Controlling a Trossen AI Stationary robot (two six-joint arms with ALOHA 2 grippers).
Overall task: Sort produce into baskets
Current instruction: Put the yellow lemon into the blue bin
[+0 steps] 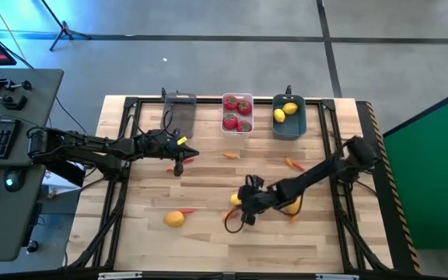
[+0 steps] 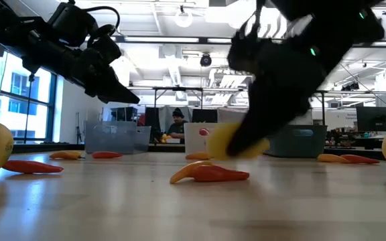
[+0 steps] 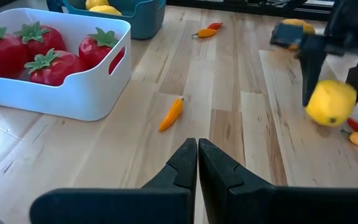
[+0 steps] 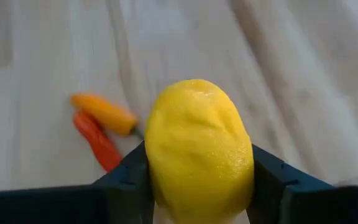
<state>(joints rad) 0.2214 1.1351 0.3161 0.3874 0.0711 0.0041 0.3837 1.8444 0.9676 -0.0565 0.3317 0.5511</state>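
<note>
While your right gripper clasps a lemon between its fingers just above the bench near its middle, your left gripper hangs clenched and empty toward the far edge, just in front of the grey basket.

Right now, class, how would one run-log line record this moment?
right gripper: fingers closed on lemon, mid-table | left gripper: shut, empty, near grey basket | white basket: tomatoes | teal basket: lemons
</note>
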